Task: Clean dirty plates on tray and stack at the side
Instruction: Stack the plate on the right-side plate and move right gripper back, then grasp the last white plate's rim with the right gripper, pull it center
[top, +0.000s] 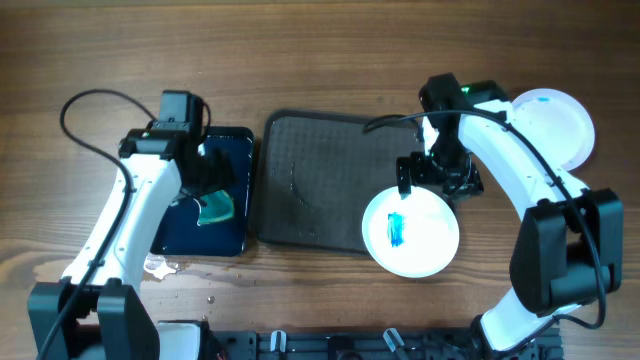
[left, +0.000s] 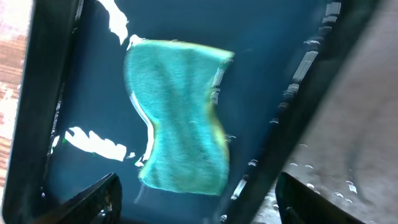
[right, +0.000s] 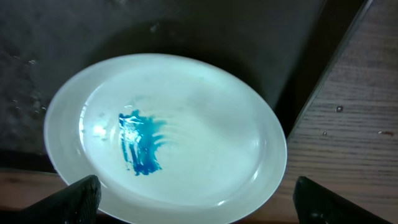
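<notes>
A white plate (top: 410, 232) with a blue smear at its centre lies over the front right corner of the dark grey tray (top: 310, 185), partly overhanging the table. My right gripper (top: 435, 185) hovers just behind it, open and empty. In the right wrist view the plate (right: 168, 137) fills the frame between the open fingers (right: 199, 208). More white plate (top: 555, 125) sits on the table at the far right; I cannot tell how many are stacked. My left gripper (top: 210, 185) is open above the green sponge (left: 180, 118), its fingers (left: 193, 205) apart from it.
The sponge (top: 215, 208) lies in a glossy dark blue tray (top: 205, 190) left of the grey tray. Water drops (top: 160, 265) lie on the wooden table by that tray's front left corner. The grey tray's wet surface (left: 360, 137) shows at the right of the left wrist view.
</notes>
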